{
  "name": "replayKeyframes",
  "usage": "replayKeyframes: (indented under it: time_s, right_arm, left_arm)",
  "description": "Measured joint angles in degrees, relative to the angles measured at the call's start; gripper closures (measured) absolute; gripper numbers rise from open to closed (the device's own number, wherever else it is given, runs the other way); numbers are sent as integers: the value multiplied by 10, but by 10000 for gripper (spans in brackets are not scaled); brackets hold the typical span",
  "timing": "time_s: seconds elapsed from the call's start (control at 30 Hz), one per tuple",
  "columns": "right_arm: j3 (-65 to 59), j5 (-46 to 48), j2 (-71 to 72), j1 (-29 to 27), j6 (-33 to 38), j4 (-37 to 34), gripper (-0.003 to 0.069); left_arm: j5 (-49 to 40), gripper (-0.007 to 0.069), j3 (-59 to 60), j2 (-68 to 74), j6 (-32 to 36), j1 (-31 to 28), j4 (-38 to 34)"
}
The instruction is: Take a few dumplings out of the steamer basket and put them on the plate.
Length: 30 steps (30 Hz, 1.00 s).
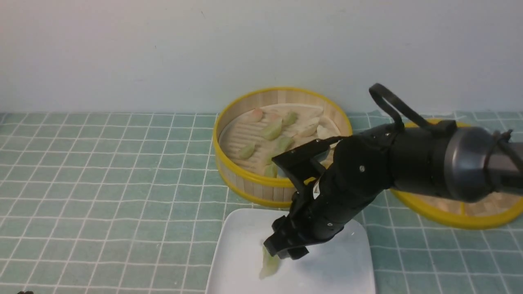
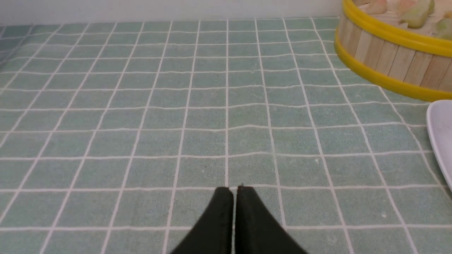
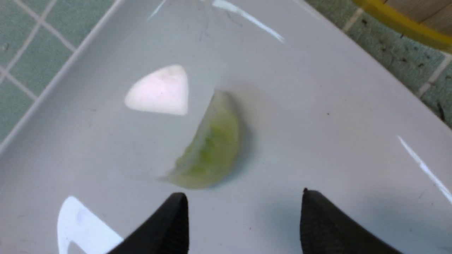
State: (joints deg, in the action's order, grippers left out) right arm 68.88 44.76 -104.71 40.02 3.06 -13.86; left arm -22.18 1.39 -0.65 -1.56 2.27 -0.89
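The steamer basket (image 1: 245, 179) stands at the back middle with several green, cream and pinkish dumplings (image 1: 271, 131) on its slatted floor. The white square plate (image 1: 237, 241) lies in front of it. One pale green dumpling (image 1: 269, 265) lies on the plate; it also shows in the right wrist view (image 3: 210, 148). My right gripper (image 1: 286, 251) hangs just above the plate beside that dumpling, jaws open and empty (image 3: 243, 201). My left gripper (image 2: 235, 190) is shut and empty over the tiled cloth, left of the basket (image 2: 388, 60) and the plate edge (image 2: 441, 130).
The flat yellow-rimmed woven lid (image 1: 461, 212) lies at the right, partly behind my right arm. A green checked cloth (image 1: 102, 183) covers the table. A pale wall runs along the back.
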Motion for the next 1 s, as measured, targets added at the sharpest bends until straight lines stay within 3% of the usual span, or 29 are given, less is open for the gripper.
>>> replayKeyframes:
  time_s: [0.13,0.27,0.4,0.47,0.57,0.77,1.0]
  right_arm:
    - [14,57,33,0,-6,2,293]
    - [23,75,171,0,-16,16,540]
    - [8,37,324,0,-58,57,656]
    - [-3,19,366,0,-69,72,663]
    - [-84,-67,524,0,-109,129,671]
    - [-264,-207,730,0,-131,171,673]
    - [-434,-245,934,0,-134,174,673]
  left_arm:
    - [0,631,0,0,0,0,0]
    - [0,631,0,0,0,0,0]
    - [0,631,0,0,0,0,0]
    - [0,631,0,0,0,0,0]
    - [0,631,0,0,0,0,0]
    - [0,631,0,0,0,0,0]
    - [0,631,0,0,0,0,0]
